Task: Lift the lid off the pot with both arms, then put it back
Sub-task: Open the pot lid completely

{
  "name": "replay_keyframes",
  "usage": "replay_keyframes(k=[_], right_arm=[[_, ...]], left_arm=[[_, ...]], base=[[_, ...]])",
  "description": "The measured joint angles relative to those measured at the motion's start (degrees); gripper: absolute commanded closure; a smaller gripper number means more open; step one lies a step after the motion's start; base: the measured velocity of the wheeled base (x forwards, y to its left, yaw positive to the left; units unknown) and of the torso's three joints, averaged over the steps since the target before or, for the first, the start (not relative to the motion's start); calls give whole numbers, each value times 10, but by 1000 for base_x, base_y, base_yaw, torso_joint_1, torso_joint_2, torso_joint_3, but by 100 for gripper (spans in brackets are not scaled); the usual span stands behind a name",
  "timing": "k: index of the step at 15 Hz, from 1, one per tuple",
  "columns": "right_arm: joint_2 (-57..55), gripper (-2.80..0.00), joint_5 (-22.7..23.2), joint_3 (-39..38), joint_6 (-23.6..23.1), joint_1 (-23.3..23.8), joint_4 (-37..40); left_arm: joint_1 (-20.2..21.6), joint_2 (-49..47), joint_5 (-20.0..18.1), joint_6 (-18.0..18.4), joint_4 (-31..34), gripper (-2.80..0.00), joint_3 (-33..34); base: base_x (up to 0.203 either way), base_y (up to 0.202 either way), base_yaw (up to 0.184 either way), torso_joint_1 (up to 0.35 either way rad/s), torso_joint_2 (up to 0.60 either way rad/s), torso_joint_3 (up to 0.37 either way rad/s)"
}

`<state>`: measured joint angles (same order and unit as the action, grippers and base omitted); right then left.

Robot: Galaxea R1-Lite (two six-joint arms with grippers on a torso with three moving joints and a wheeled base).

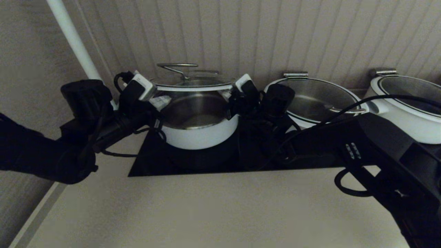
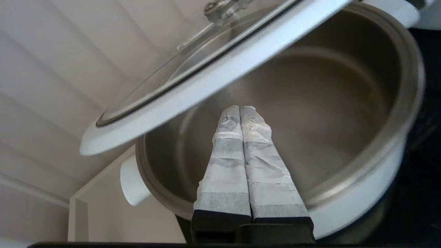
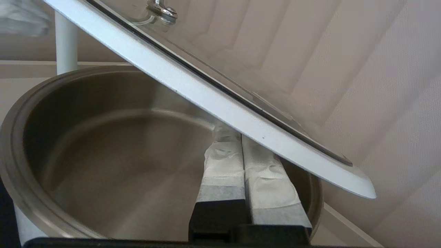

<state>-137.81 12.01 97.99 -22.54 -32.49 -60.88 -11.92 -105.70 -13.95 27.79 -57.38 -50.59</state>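
The lid, clear glass with a white rim and steel loop handle, hangs level a little above the pot, which stands open on the black cooktop. My left gripper is shut, its fingers reaching under the lid's left rim. My right gripper is shut, its fingers under the right rim. In the left wrist view the shut gripper points over the pot's steel inside, just below the lid's rim. In the right wrist view the gripper's tips are hidden beneath the lid's rim, above the pot.
Two wider white pots with glass lids stand to the right. The black cooktop lies on a pale counter. A white pole and a ribbed wall stand close behind.
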Motion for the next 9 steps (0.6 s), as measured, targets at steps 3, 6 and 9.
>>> replay_keyframes(k=[3,6,9], right_arm=[[1,0,0,0,0,-2,-2],[2,0,0,0,0,-5,-2],[2,0,0,-1,-1,-8,-2]], left_arm=[[0,-14,4,0,1,0,-22],[0,-23,7,0,1,0,-34],[0,-28,7,0,2,0,-52]], base=[[0,0,0,0,0,0],[0,0,0,0,0,0],[0,0,0,0,0,0]])
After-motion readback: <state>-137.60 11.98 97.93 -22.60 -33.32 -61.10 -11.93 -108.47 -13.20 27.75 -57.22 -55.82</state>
